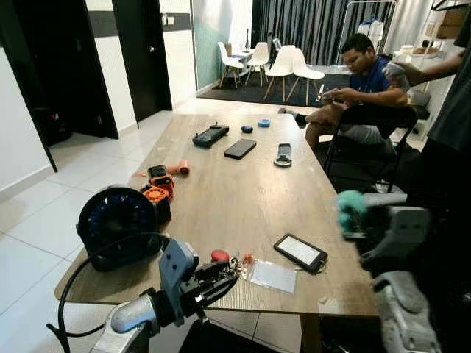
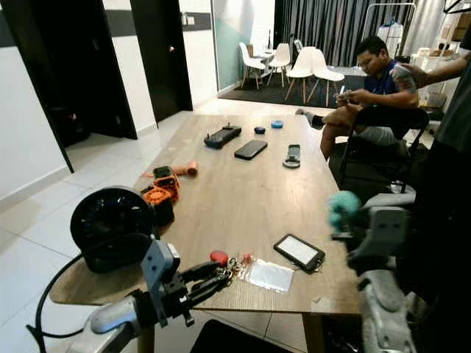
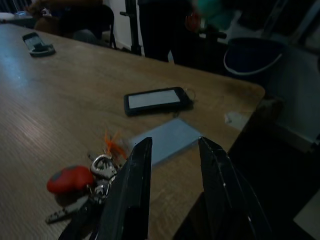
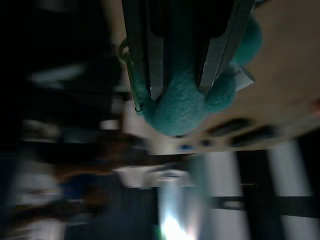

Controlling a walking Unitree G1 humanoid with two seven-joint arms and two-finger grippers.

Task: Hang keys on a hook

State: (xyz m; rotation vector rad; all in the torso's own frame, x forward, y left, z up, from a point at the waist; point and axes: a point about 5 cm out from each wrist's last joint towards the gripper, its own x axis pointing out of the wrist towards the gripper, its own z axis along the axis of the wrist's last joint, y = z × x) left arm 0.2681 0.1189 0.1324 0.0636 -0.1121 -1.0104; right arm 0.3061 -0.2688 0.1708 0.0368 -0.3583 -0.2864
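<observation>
The keys [image 1: 234, 265], with a red fob, lie on the near edge of the wooden bench [image 1: 243, 191], beside a clear plastic sleeve [image 1: 273, 276] and near a dark phone [image 1: 300, 251]. The left gripper [image 1: 229, 271] reaches low over that edge, its fingers [image 3: 131, 192] parted and empty with the keys just beside them. The right gripper [image 4: 181, 82] is raised off the bench's right side, its fingers pinching a teal fuzzy toy [image 1: 349, 207].
</observation>
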